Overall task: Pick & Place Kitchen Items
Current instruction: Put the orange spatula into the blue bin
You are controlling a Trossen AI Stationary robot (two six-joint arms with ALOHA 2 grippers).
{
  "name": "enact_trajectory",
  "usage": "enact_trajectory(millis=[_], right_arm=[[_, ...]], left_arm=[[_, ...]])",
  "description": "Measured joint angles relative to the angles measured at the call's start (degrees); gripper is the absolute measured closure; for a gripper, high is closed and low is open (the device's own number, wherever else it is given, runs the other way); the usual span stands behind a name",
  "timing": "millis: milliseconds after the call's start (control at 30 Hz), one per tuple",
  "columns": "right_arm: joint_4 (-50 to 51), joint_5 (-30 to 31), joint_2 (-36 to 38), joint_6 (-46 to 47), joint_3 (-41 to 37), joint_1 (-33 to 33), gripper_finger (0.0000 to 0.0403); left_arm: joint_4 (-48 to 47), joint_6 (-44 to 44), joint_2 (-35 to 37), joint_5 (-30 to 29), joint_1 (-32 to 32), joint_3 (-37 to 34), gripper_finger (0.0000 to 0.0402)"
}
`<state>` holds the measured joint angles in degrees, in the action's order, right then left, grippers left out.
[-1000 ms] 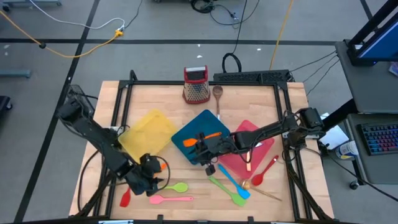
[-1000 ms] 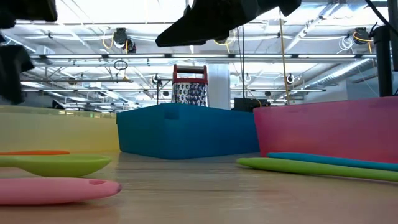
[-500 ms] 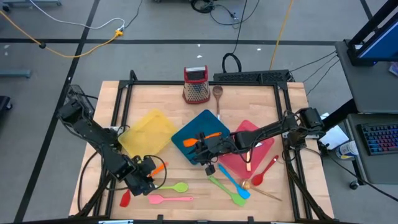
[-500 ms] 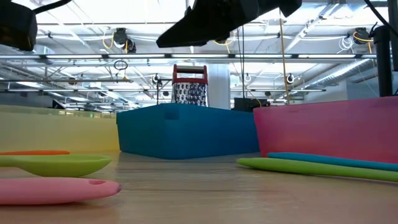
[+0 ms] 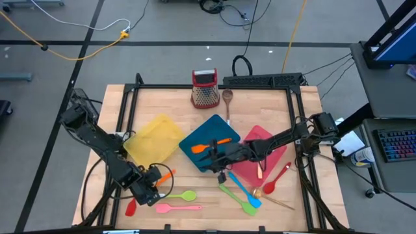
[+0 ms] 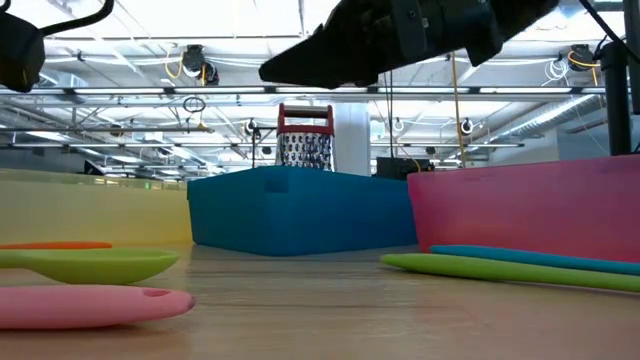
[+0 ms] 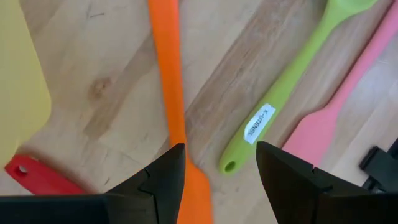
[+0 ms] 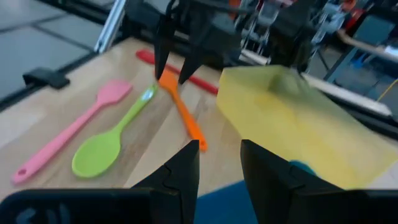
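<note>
Orange spatula (image 7: 174,112) is the one in play: it lies flat on the wood at the near left, just beside the yellow tray (image 5: 155,138), angled toward the teal tray (image 5: 209,144). The left gripper (image 7: 219,163) hangs right over it, fingers spread, and in the left wrist view the slim handle runs up between the two tips with its broader end under them. Not pinched yet, as far as I can judge.

It looks like light, slim plastic or silicone, probably a little bendy at the blade and smooth along the stem. Best hold, I'd say, is across the narrow handle near the middle, so it doesn't droop or swing; flat on the table, the fingers must come right down to the wood to get either side of it.

Close neighbours: a green spoon (image 7: 292,93) and a pink spatula (image 7: 336,115) just to the right, a red one (image 7: 43,177) to the left by the tray corner. A sloppy close could nudge them.

The right gripper (image 8: 221,163) waits over the near edge of the teal tray, fingers apart, holding nothing. Another orange utensil (image 5: 214,143) already sits in that tray.
</note>
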<state>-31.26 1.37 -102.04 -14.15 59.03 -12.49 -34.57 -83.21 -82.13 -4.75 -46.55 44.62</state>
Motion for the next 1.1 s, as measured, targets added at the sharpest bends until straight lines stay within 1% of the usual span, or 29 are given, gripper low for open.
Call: enact_trajectory(millis=[100, 200, 300, 400, 500, 567, 700, 900, 1000, 1100], right_arm=[[-2.0, 0.0, 0.0, 0.0, -0.7, 0.0, 0.0293], [-1.9, 0.0, 0.0, 0.2, -1.0, 0.0, 0.0293], [-2.0, 0.0, 0.0, 3.9, -1.0, 0.0, 0.0293], [-1.9, -0.1, 0.0, 9.1, -1.0, 0.0, 0.0293], [-1.9, -0.2, 0.0, 13.8, -1.0, 0.0, 0.0293], [-1.9, -0.2, 0.0, 15.3, -1.0, 0.0, 0.0293], [-1.9, -0.2, 0.0, 15.2, -1.0, 0.0, 0.0293], [-2.0, -0.2, 0.0, 15.1, -1.0, 0.0, 0.0293], [-1.9, -0.2, 0.0, 15.1, -1.0, 0.0, 0.0293], [-1.9, -0.2, 0.0, 15.1, -1.0, 0.0, 0.0293]], left_arm=[[-0.7, -0.2, 0.0, -0.1, 0.0, 0.0, 0.0199], [-3.8, -0.2, 0.0, -1.3, 0.0, 0.0, 0.0199], [-4.9, 1.5, -0.6, -2.9, 0.0, 0.0, 0.0199], [-3.3, 3.7, -3.1, -3.0, -0.1, 0.0, 0.0199], [-1.1, 4.4, -7.5, -1.0, -0.2, 0.0, 0.0199], [-0.1, 5.4, -9.5, -0.2, -0.2, 0.4, 0.0199], [-1.3, 5.4, -10.9, 0.0, -0.2, 0.4, 0.0199], [-2.2, 4.5, -9.1, -1.7, -0.2, 0.2, 0.0199], [-2.2, 2.6, -9.0, -3.0, -0.2, 0.2, 0.0199], [-2.4, 3.3, -9.0, -3.0, -0.2, 0.2, 0.0199]])
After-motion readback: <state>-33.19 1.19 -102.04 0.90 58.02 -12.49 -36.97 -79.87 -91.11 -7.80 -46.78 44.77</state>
